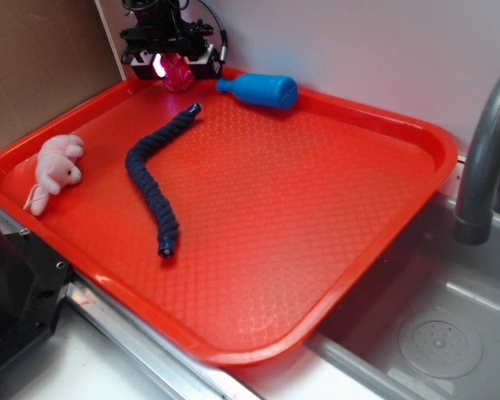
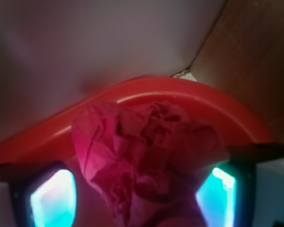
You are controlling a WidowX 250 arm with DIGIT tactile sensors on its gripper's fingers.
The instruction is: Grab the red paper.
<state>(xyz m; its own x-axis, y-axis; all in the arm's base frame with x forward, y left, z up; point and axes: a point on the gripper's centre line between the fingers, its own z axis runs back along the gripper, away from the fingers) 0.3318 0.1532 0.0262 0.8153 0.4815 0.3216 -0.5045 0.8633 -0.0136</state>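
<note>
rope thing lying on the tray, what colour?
Dark navy blue rope, braided; clearest in the exterior view.

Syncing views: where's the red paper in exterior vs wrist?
Exterior: red paper at the tray's far left corner, under the gripper.
Wrist: red paper fills centre-bottom, between the gripper fingers.
Shared landmark: the tray's raised rim just behind the paper.
</note>
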